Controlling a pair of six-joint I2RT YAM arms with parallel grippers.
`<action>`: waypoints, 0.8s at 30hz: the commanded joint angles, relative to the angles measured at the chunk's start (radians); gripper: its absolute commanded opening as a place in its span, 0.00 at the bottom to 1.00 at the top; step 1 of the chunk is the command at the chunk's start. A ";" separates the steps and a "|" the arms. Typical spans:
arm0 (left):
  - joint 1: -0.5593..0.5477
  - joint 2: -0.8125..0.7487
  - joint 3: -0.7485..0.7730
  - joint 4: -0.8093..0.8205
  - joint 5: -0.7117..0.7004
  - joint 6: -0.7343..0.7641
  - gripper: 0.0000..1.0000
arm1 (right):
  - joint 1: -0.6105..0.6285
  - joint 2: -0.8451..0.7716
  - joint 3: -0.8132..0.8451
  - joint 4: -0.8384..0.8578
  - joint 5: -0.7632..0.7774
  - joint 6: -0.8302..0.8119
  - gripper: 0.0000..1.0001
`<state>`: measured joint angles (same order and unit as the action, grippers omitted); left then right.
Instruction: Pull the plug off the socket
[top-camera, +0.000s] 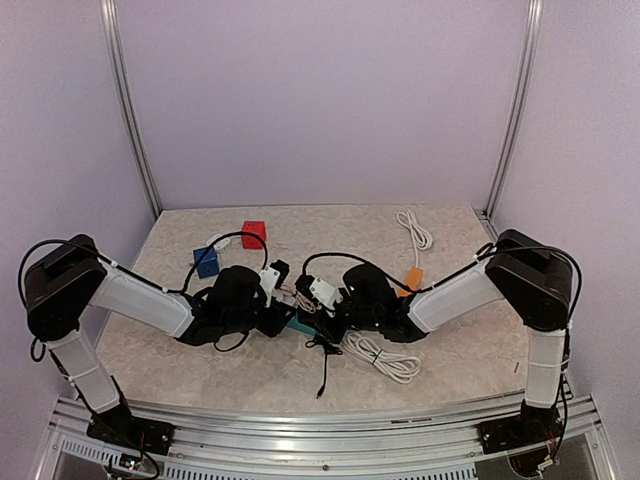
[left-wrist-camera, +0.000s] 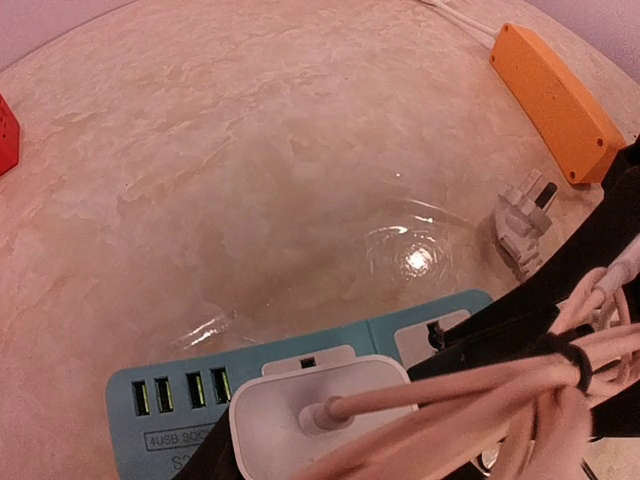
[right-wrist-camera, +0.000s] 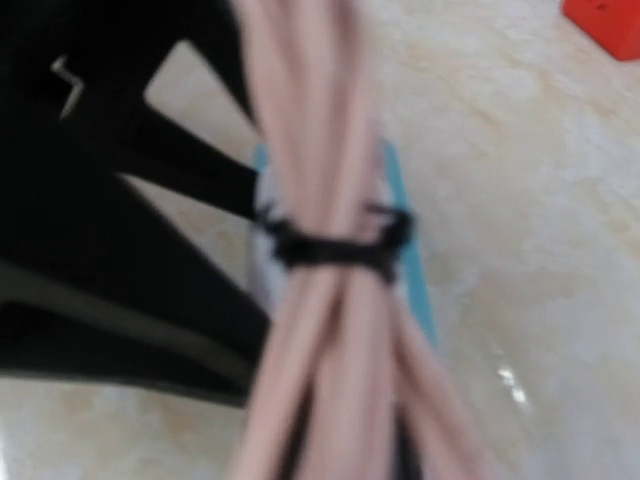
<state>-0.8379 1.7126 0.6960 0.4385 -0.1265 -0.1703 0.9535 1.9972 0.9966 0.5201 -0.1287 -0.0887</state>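
A teal socket strip (left-wrist-camera: 170, 395) with USB ports lies low in the left wrist view. A white plug (left-wrist-camera: 300, 420) sits in it. The strip (top-camera: 300, 324) is in the middle of the table, and both arms meet over it. My left gripper (top-camera: 284, 314) is shut on the plug, with a dark finger (left-wrist-camera: 205, 458) against its side. My right gripper (top-camera: 319, 318) reaches in from the right, and a black finger (left-wrist-camera: 470, 345) lies next to the plug. The plug's bundled cable (right-wrist-camera: 330, 150), tied with a black strap (right-wrist-camera: 335, 245), hides the right jaws.
An orange power strip (left-wrist-camera: 555, 100) and a loose white plug (left-wrist-camera: 522, 222) lie beyond the teal strip. A red cube (top-camera: 254, 234) and a blue cube (top-camera: 206, 262) sit at the back left. A white cable coil (top-camera: 380, 355) and a black lead (top-camera: 322, 365) lie near the front.
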 joint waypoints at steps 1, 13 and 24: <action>-0.013 -0.041 -0.010 -0.011 0.042 0.011 0.18 | 0.007 0.040 0.029 -0.033 -0.020 -0.025 0.27; -0.071 -0.114 0.076 -0.102 -0.024 0.068 0.18 | 0.004 0.077 0.021 -0.042 -0.003 -0.015 0.12; -0.016 -0.180 0.059 -0.065 0.022 0.019 0.17 | 0.004 0.073 0.002 -0.040 -0.001 -0.004 0.10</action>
<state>-0.8551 1.5524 0.7315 0.3511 -0.1287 -0.1482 0.9585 2.0262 1.0161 0.5377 -0.1596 -0.0921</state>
